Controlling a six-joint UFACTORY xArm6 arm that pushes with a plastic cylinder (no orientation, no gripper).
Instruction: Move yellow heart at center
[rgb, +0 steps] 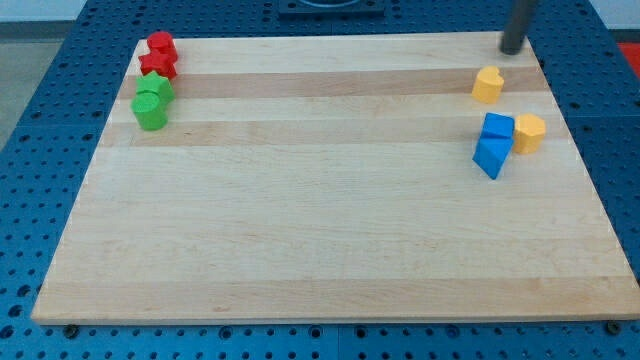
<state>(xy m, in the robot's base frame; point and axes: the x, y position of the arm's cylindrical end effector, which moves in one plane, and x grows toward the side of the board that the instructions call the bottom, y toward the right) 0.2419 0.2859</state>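
The yellow heart (488, 85) lies near the view's top right on the wooden board (330, 230). My tip (512, 50) is at the board's top right edge, just above and to the right of the heart, a small gap apart from it. The rod rises out of the view's top.
A yellow hexagon block (529, 132) sits at the right, touching a blue cube (498, 127) with a blue wedge-like block (490, 156) below it. At the top left stand two red blocks (160, 54) and two green blocks (152, 101). Blue pegboard surrounds the board.
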